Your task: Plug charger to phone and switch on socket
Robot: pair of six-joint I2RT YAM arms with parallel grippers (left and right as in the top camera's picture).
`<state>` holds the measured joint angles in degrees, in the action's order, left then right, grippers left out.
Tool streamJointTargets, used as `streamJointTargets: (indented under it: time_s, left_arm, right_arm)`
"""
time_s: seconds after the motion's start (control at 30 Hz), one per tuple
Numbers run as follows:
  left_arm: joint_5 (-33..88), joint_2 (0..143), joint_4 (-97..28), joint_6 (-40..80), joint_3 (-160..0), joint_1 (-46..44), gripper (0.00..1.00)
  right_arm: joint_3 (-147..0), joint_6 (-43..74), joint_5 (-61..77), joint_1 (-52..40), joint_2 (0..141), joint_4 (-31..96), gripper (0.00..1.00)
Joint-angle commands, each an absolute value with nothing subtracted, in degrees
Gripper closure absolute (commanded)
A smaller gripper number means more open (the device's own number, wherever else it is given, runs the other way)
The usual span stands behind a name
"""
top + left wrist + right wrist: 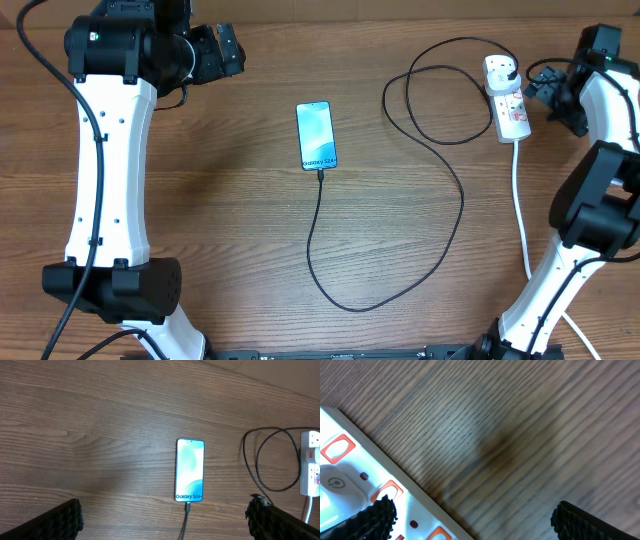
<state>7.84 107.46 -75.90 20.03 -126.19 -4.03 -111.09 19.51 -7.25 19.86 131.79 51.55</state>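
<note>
Left gripper [228, 50] is hanging at 11 o'clock over the table [220, 200], its fingers [55, 520] spreading wide apart above bare wood. Right gripper [538, 88] is hovering at 2 o'clock, just beside the socket [508, 100]. Its fingers [590, 522] are likewise standing wide apart, and the other one is covering a corner of the strip's white face.

Black lettering along the bottom edge of the phone [189, 470] is reading "Galaxy S24+", and the rest of the screen is glowing blue-teal. In the right wrist view the socket is showing three red-outlined switch marks [337, 447] and a small round symbol; any finer print is too blurred to read.

One phone is lying flat near the table's centre, its long axis running 12 to 6. One charger [462, 200] is sitting with its connector tip in the phone's 6 o'clock edge. Its black cable is dropping toward 6, sweeping round through 3 and looping up to the socket's 12 o'clock end, where a plug is sitting. One socket is lying at 2 o'clock, its thick white cord [522, 210] trailing toward 5 o'clock beside the right arm. Two arms are flanking the table at 9 and 3.
</note>
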Motion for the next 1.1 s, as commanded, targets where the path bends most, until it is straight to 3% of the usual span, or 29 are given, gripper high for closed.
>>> streamJointTargets:
  time_s: [0.0, 1.07]
  left_arm:
    - [7.0, 107.7, -76.1, 21.0, -126.1, -4.2, 0.00]
    - [7.0, 107.7, -76.1, 21.0, -126.1, -4.2, 0.00]
  right_arm:
    - [-111.3, 19.7, -6.3, 19.0, 132.9, 50.3, 0.00]
    - [-111.3, 19.7, -4.8, 18.0, 134.2, 48.7, 0.00]
